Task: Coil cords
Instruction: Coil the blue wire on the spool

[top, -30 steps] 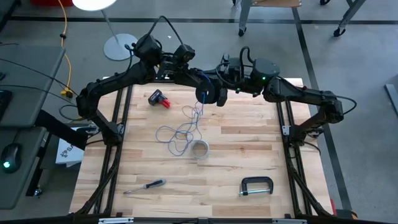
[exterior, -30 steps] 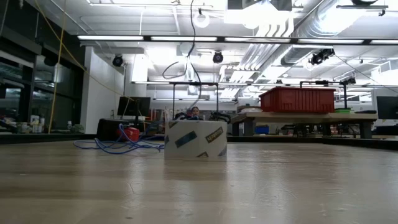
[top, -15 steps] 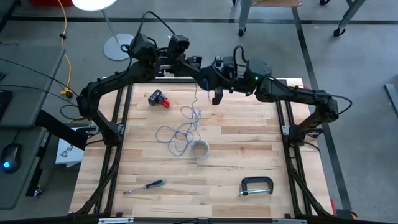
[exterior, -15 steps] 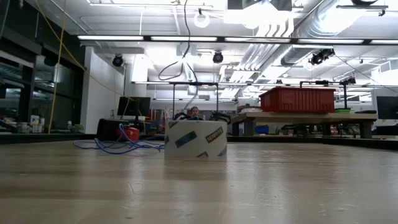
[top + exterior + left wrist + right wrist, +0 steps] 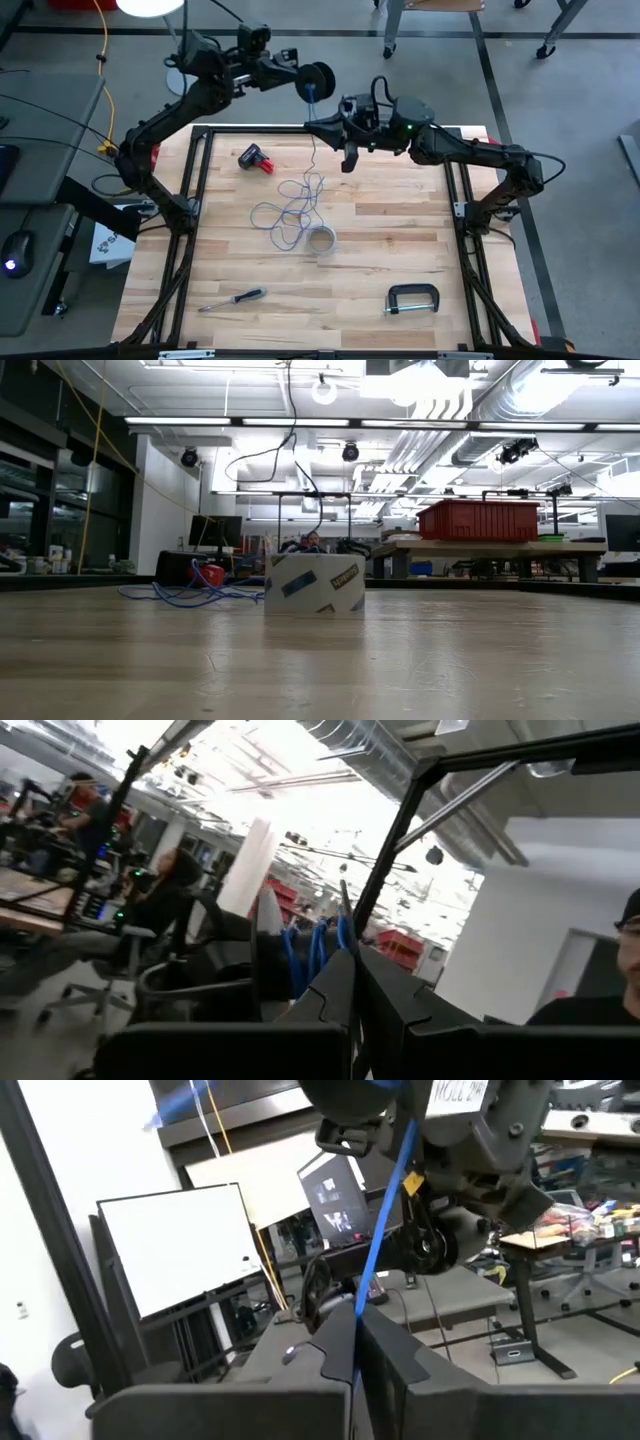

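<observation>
The blue and pale grey cords lie in a loose tangle [image 5: 293,212] on the middle of the wooden table, seen in the low view as a flat heap [image 5: 185,595]. One blue strand [image 5: 314,150] rises from it. My right gripper [image 5: 326,124] is shut on that strand high over the table's far edge. The strand runs on up to my left gripper [image 5: 318,80], which is shut, raised higher and out past the far edge. Several blue turns [image 5: 318,948] show at its fingertips. My left gripper [image 5: 355,982] is shut, with several blue turns of cord [image 5: 343,935] at its fingertips and a pale strip [image 5: 266,920] beside them. The turns are lifted clear of the table. The fingers hide how the turns are held. My right gripper [image 5: 356,1342] pinches a single blue strand [image 5: 366,1285] between its two fingertips. The fingers lie across the strand and come about level from the table's right. Above them the strand runs taut up to my left gripper [image 5: 350,1100]; below, it hangs to the tangle.
A roll of tape [image 5: 320,240] stands beside the tangle on its near side. A red and black tool [image 5: 256,159] lies at the far left, a screwdriver [image 5: 232,297] at the near left, a C-clamp [image 5: 412,298] at the near right. Black frame rails [image 5: 190,200] flank the table.
My left gripper has risen and swung toward the table's far left, out past the far edge, rolling as it went. The blue strand between the two grippers has lengthened and drawn straight. The tangle has stayed on the table.
</observation>
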Controlling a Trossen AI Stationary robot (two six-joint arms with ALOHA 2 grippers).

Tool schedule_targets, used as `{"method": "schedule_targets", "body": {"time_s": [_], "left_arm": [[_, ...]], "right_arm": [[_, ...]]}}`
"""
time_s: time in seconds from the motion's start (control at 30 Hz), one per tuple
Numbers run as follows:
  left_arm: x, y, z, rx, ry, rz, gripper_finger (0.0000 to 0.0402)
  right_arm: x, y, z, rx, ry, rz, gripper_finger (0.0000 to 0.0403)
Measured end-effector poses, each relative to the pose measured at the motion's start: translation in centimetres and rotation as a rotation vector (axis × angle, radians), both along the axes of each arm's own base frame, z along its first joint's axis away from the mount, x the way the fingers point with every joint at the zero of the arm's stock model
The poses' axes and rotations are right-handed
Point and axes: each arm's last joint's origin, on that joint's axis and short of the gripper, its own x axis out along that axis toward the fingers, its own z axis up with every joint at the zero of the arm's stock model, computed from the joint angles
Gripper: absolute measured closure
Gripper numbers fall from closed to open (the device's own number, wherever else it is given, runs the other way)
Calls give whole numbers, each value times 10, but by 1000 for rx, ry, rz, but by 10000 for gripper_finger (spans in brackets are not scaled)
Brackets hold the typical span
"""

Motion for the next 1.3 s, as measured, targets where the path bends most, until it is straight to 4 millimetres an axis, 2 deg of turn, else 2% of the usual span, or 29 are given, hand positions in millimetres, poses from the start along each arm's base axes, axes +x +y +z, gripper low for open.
{"method": "schedule_targets", "body": {"time_s": [0.27,0.43,0.53,0.77,0.87,0.97,1.17,1.3], "left_arm": [[-26,12,6,65,45,12,401],[-34,13,7,70,71,53,401],[-33,11,8,59,58,75,401],[-32,6,10,58,46,70,401],[-37,2,14,73,33,73,401],[-43,-3,19,107,5,95,401],[-53,-15,29,198,-86,174,401],[-55,-17,30,196,-87,193,401]], "right_arm": [[0,0,-1,0,10,-3,403],[0,-5,-1,1,11,-95,399],[0,-12,-5,3,36,-107,371],[0,-22,-15,-41,141,-181,251],[0,-23,-18,-91,186,-251,214],[1,-25,-20,-120,192,-274,199],[16,-27,-33,-101,206,-224,197],[23,-26,-38,-97,191,-211,197]]}}
